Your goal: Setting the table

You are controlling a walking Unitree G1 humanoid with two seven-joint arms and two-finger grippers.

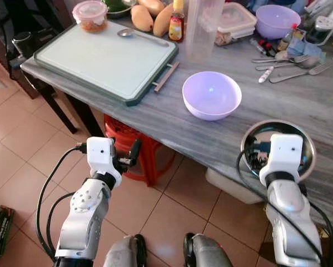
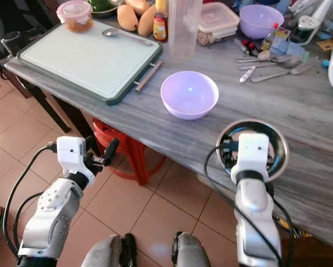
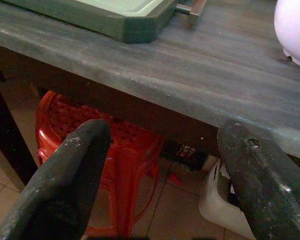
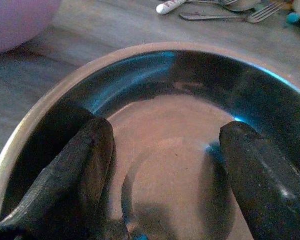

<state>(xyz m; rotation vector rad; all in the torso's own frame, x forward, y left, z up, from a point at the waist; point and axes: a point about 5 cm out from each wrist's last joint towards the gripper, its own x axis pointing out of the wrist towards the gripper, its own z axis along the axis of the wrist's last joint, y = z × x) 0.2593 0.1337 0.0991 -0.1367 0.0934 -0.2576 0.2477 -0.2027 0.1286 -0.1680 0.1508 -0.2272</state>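
Steel bowl point(image 1: 307, 146) at the near edge of the grey table point(image 1: 255, 105), on the robot's right. Right pincer point(image 4: 165, 165) released, its two fingers spread wide just above the bowl's inside; whether they touch it cannot be told. Lilac bowl point(image 1: 212, 94) stands near the steel bowl, apart from it, toward the table's middle, just beside the green tray point(image 1: 99, 61). Cutlery point(image 1: 288, 64) lies farther back. Left pincer point(image 3: 160, 175) released, fingers apart, held off the table edge above a red stool point(image 3: 64, 125).
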